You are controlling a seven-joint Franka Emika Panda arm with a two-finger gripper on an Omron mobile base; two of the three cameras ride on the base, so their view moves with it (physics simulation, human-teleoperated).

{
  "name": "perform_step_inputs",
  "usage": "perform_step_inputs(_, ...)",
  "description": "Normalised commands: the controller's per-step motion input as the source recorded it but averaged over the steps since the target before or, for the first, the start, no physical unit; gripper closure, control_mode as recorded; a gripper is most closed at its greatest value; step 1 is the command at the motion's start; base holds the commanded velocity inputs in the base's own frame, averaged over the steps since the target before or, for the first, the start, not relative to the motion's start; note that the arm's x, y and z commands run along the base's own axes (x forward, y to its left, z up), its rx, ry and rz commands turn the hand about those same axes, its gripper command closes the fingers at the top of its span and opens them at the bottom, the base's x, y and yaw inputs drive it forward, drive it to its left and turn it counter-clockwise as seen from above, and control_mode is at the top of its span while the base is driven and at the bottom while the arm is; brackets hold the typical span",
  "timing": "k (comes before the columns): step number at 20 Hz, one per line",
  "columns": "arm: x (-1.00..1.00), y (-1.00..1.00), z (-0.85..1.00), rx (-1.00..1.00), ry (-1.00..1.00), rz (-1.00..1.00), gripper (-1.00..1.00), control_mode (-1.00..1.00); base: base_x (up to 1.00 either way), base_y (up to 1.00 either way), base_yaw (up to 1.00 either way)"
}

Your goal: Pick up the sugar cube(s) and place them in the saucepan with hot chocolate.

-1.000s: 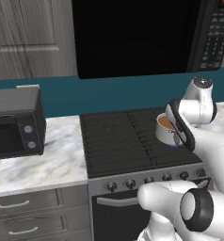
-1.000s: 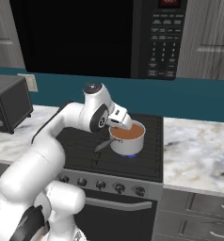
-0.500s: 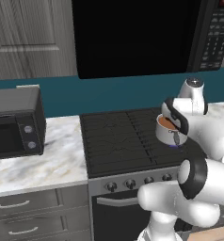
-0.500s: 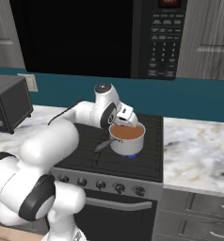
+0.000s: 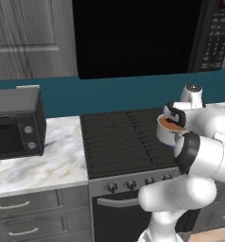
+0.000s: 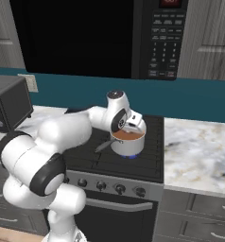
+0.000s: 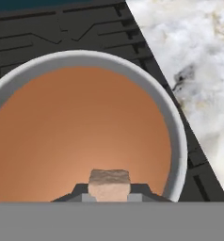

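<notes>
Hovering over the stove, item one: gripper (image 7: 109,192), seen in the hand view with its two dark finger tips closed against either side of the sugar cube (image 7: 109,184), a small tan block pinched between them and not yet let go; item two: saucepan with hot chocolate (image 7: 177,141), steel rim and brown liquid directly beneath the cube, the cube reading inside the rim on the near side of the pool; the same saucepan (image 6: 128,140) stands on the right front part of the stove (image 6: 88,158) in the right base view, its short handle pointing toward the left, a blue flame showing at its foot; item three: change noted; half a second ago the hand stood at the pan's left edge with the forearm stretched long across the cooktop; the elbow has since folded toward the base and the wrist has drawn in over the pan, so that the gripper (image 6: 132,120) now sits just above the rim, and in the left base view the gripper (image 5: 175,115) likewise tops the saucepan (image 5: 165,132); the pan itself has not shifted on the burner; item four: bearing on the task; carrying appears complete and release is judged the step in hand; parting the fingers here should drop the cube into the liquid, with slight risk of it clipping the near rim; item five: surroundings; marble counter (image 6: 199,149) to the right, toaster oven (image 5: 15,123) on the left counter, microwave (image 6: 105,35) overhead.
</notes>
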Motion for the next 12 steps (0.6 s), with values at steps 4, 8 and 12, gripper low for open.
perform_step_inputs(4, 0.42, 0.0, -0.01, 0.0, 0.04, 0.01, 1.0, -1.0, 0.0, 0.0, 0.0)
perform_step_inputs(8, 0.28, 0.0, -0.06, 0.0, 0.04, 0.01, -1.0, -1.0, 0.0, 0.0, 0.0)
perform_step_inputs(12, 0.22, 0.0, -0.07, 0.0, 0.01, 0.01, -1.0, -1.0, 0.0, 0.0, 0.0)
